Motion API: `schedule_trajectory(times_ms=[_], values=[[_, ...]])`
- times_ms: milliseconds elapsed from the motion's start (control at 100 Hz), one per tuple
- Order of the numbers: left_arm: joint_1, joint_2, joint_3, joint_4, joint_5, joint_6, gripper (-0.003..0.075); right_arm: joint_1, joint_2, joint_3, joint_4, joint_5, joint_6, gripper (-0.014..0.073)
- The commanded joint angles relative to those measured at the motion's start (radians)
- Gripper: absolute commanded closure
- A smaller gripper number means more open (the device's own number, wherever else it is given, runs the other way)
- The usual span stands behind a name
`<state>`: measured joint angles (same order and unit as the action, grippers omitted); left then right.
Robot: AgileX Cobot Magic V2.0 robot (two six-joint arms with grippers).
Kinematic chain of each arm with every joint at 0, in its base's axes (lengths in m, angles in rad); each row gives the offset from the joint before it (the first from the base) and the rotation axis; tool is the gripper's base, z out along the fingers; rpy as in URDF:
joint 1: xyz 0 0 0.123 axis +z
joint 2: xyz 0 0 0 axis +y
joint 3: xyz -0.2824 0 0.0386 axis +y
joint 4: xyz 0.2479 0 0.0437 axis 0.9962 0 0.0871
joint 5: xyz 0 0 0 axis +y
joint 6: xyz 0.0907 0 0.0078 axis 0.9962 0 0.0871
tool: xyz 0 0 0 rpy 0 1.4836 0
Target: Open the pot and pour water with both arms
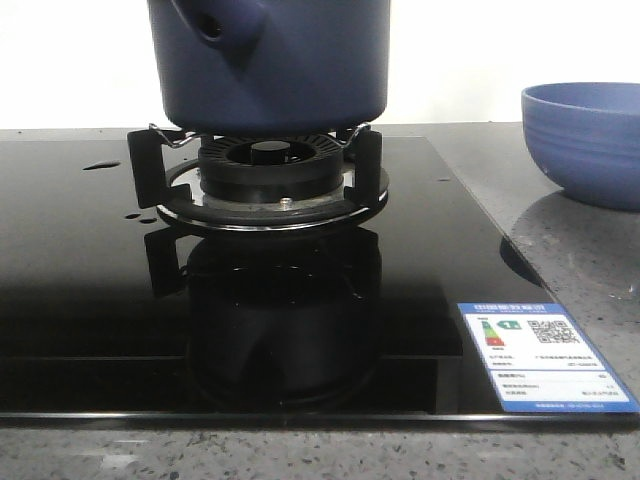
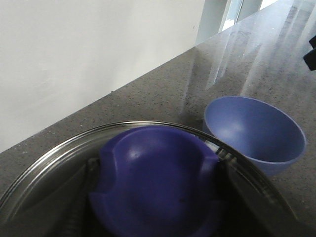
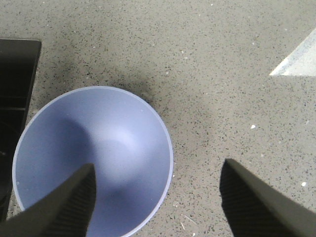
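The dark navy pot (image 1: 270,70) stands on the burner stand (image 1: 265,180), its side socket (image 1: 215,25) facing front left; its top is out of view. In the left wrist view my left gripper (image 2: 153,185) is shut on the blue knob (image 2: 158,163) of a glass lid with a metal rim (image 2: 49,158), with dark fingers on both sides of the knob. My right gripper (image 3: 158,197) is open and empty above the light blue bowl (image 3: 94,158), one finger (image 3: 69,202) over the bowl and the other over the counter. Small water drops (image 1: 100,165) lie on the cooktop left of the burner.
The black glass cooktop (image 1: 80,300) carries an energy label (image 1: 545,355) at its front right corner. The light blue bowl (image 1: 585,140) stands on the grey speckled counter (image 1: 580,260) right of the cooktop and also shows in the left wrist view (image 2: 254,131). A white wall runs behind.
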<state>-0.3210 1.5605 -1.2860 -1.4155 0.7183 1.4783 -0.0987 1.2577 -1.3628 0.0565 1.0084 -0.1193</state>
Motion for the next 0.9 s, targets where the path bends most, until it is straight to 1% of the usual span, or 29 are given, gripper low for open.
schedule_trajectory(times_ms=[0,220,330,450,820,890], values=[[-0.010,-0.058,-0.044,-0.060,0.043,-0.016,0.0403,-0.006,-0.030,-0.032,0.002,-0.057,-0.011,0.0117],[-0.010,-0.059,-0.050,-0.046,0.061,-0.016,0.0404,-0.006,-0.030,-0.032,0.002,-0.057,-0.011,0.0117],[-0.010,-0.059,-0.050,0.000,0.039,-0.016,0.0404,-0.006,-0.030,-0.032,0.002,-0.057,-0.011,0.0117],[-0.010,-0.059,-0.048,0.009,0.004,-0.016,0.0404,-0.006,-0.030,-0.032,0.002,-0.058,-0.011,0.0117],[-0.010,-0.053,-0.048,0.018,0.002,-0.016,0.0403,-0.006,-0.030,-0.032,0.002,-0.058,-0.011,0.0117],[-0.010,-0.053,-0.048,0.018,0.004,-0.016,0.0382,-0.006,-0.030,-0.032,0.002,-0.058,-0.011,0.0117]])
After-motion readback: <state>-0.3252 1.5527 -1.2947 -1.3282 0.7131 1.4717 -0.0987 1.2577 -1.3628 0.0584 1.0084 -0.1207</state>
